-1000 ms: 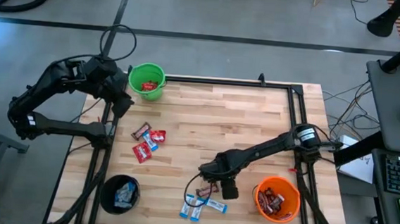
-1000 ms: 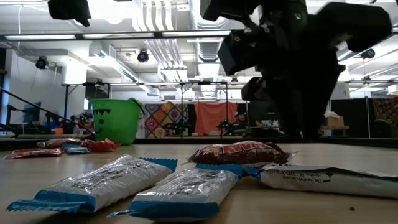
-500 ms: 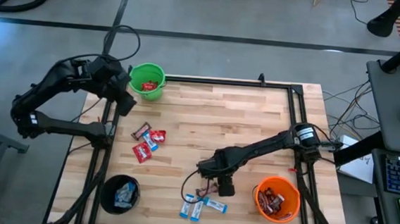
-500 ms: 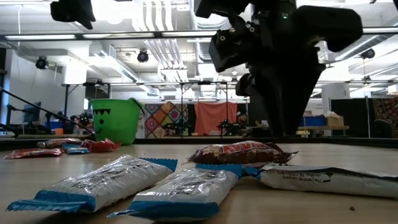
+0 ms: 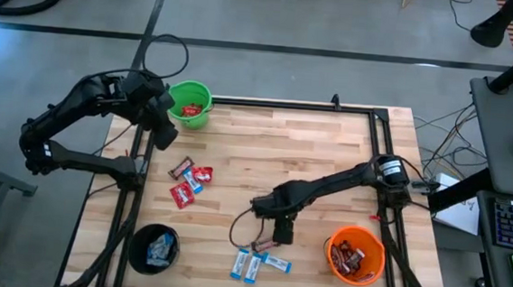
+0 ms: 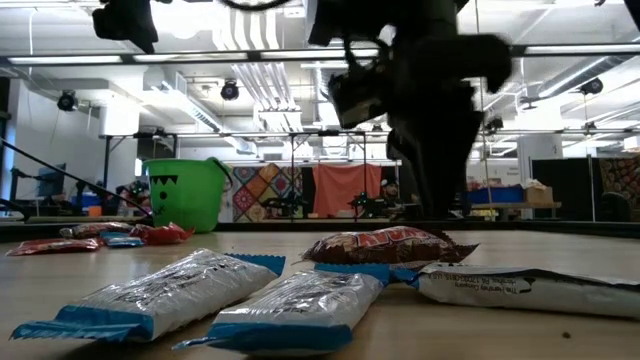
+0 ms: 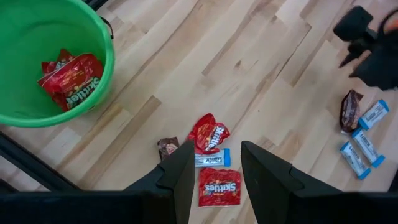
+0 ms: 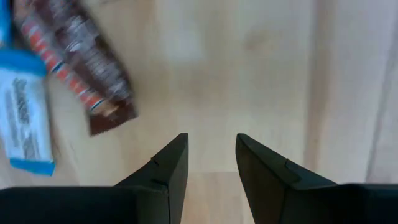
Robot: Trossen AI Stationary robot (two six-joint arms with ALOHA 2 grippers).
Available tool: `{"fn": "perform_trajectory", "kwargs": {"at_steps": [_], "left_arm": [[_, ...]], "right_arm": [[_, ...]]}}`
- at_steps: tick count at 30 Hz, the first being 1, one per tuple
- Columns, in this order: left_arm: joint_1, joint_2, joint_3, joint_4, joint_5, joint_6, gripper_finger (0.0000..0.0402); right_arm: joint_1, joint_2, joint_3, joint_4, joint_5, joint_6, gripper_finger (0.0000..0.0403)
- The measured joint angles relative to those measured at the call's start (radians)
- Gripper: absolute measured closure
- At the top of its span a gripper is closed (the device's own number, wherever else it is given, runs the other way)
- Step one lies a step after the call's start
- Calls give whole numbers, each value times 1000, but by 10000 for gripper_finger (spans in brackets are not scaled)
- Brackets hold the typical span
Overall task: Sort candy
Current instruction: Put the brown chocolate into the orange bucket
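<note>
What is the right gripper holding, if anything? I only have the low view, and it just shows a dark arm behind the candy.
Observer: Nothing. In the right wrist view the right gripper is open over bare wood, with a dark brown bar just ahead of it.
Operator: Where are the sorted pieces? I only see a green bucket.
Observer: From above, the green bucket holds red packets, the orange bucket holds brown bars, and the black bucket holds blue-and-white packets.
Operator: And the left arm?
Observer: The left gripper is open and empty, above the small cluster of red packets beside the green bucket.
</note>
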Motion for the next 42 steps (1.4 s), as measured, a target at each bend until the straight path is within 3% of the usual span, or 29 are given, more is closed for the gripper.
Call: {"fn": "perform_trajectory", "kwargs": {"at_steps": [4, 10, 23, 29, 34, 42], "left_arm": [[0, -18, 0, -17, 0, 0, 288], [0, -52, 0, -18, -1, -8, 288], [0, -83, 0, -20, -2, -19, 288], [0, -91, 0, -21, -1, -29, 288], [0, -101, 0, -28, -1, -35, 288], [0, -120, 0, -38, -1, -41, 288]], "right_arm": [[-29, 0, 0, 11, -7, 29, 277], [-36, 0, 8, 61, -97, 84, 277], [46, 0, 59, 86, -102, 162, 277], [81, 69, 78, 91, -132, 198, 277], [102, 161, 177, 63, -161, 172, 277], [99, 288, 438, -146, -131, -46, 277]]}}
